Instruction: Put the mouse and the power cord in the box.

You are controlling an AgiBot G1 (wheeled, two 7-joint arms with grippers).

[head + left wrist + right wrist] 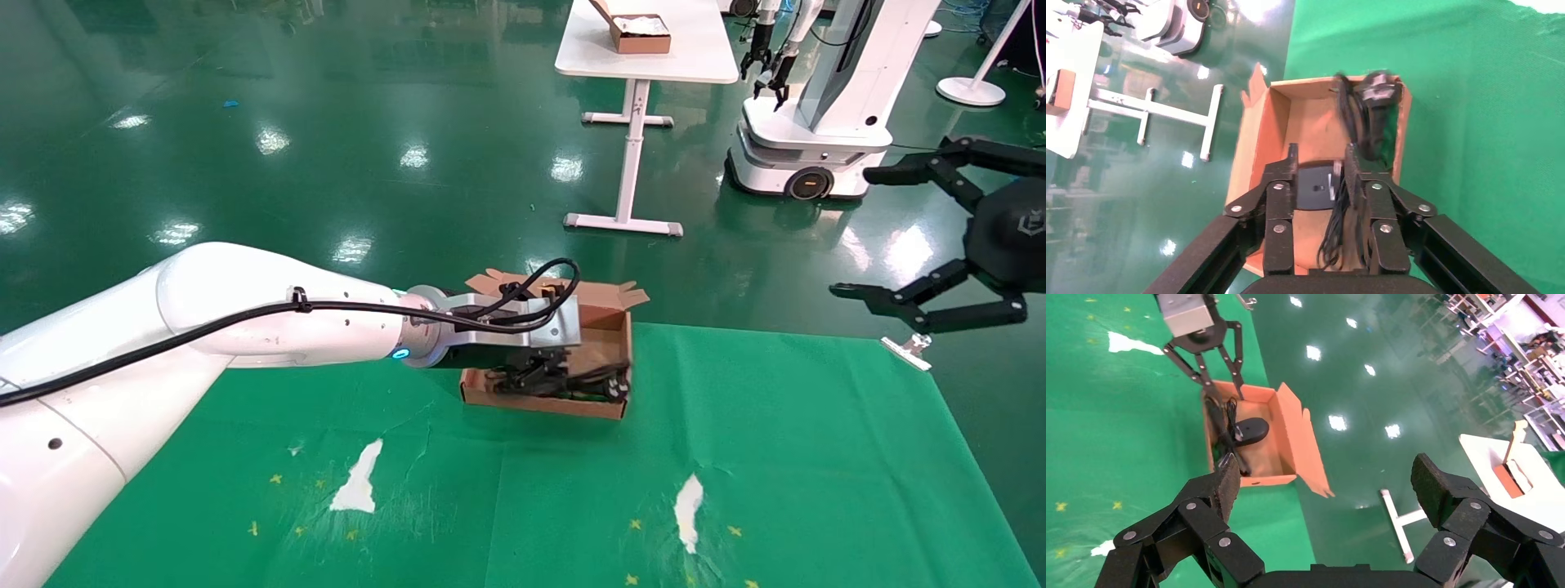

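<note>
While a green cloth [735, 457] covers the table, the box [605, 314] sits at its far edge, flaps open. Inside lie the power cord [1364, 122], bundled along the near wall with its plug at one end, and the mouse [1251, 430] beside it. The left gripper [543, 369] hangs low inside the box, fingers [1281, 202] parted and empty. It should probably rise straight up, avoiding snagging cables. The right gripper [907, 237] waits wide open, far right.
</note>
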